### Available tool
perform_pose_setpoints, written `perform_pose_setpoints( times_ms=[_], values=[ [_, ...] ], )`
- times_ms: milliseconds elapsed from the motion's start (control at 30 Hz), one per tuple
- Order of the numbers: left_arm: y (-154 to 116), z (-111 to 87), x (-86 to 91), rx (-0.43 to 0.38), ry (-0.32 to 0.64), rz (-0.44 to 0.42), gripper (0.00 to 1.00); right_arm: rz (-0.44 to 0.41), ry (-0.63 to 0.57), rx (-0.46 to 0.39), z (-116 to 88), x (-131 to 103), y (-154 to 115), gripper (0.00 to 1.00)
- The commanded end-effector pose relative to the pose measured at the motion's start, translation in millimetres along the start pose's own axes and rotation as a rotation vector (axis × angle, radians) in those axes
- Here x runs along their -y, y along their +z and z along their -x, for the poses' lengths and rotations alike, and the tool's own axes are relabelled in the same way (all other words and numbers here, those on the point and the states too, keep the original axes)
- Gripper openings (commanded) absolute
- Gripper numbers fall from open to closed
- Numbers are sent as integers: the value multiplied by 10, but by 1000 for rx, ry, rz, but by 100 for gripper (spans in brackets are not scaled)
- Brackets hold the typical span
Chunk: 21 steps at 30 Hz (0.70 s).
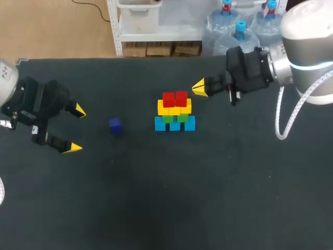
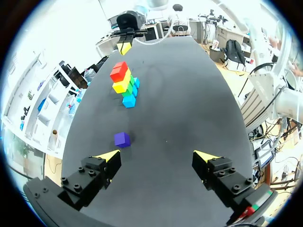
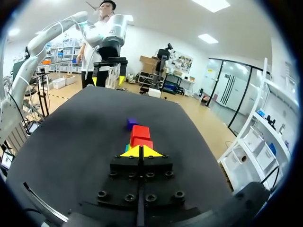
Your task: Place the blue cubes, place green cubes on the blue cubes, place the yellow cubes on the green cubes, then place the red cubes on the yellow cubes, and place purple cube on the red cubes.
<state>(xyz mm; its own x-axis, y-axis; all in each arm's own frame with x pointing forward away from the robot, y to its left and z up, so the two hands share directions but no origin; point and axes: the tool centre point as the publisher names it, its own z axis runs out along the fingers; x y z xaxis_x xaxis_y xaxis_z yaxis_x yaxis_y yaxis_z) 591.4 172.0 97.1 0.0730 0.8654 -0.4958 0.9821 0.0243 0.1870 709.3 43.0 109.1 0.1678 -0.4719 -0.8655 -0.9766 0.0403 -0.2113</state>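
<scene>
A stepped stack of small cubes is seen near the middle of the dark table (image 1: 208,198). Three blue cubes (image 1: 175,124) are set side by side as the bottom row. Two green cubes (image 1: 175,118) are carried on them, a row of yellow cubes (image 1: 174,108) on the green ones, and two red cubes (image 1: 175,98) on top. The long axis of every row runs across the table, from the left arm's side to the right arm's side, and the stack stands upright with the rows parallel.

A single dark purple cube (image 1: 115,125) lies flat on the table by itself, apart from the stack, on the left arm's side of it.

The left pincer (image 1: 75,129) is held released, its two yellow-tipped fingers spread wide and nothing between them. It points toward the stack. In the left wrist view the purple cube (image 2: 121,139) is found ahead of the left pincer (image 2: 158,158), nearer one finger than the other and touched by neither. The red cubes (image 2: 119,71) and the blue cubes (image 2: 129,100) are seen further on.

The right pincer (image 1: 199,87) is clenched, its yellow tips pressed together on nothing. It is placed near the stack's top at the far right corner, apart from the cubes and pointing at them. In its wrist view the red cubes (image 3: 140,135) lie just ahead of the right pincer (image 3: 141,151), with the purple cube (image 3: 132,124) beyond.
</scene>
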Motion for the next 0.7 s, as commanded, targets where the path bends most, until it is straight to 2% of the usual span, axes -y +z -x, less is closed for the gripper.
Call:
perform_pose_setpoints(
  times_ms=[33,700],
  values=[
    [3,-23,2,9,5,2,100,10,2,10,-63,59,77,0],
    [3,-23,2,9,5,2,100,29,15,16,-123,93,196,0]
  ],
)
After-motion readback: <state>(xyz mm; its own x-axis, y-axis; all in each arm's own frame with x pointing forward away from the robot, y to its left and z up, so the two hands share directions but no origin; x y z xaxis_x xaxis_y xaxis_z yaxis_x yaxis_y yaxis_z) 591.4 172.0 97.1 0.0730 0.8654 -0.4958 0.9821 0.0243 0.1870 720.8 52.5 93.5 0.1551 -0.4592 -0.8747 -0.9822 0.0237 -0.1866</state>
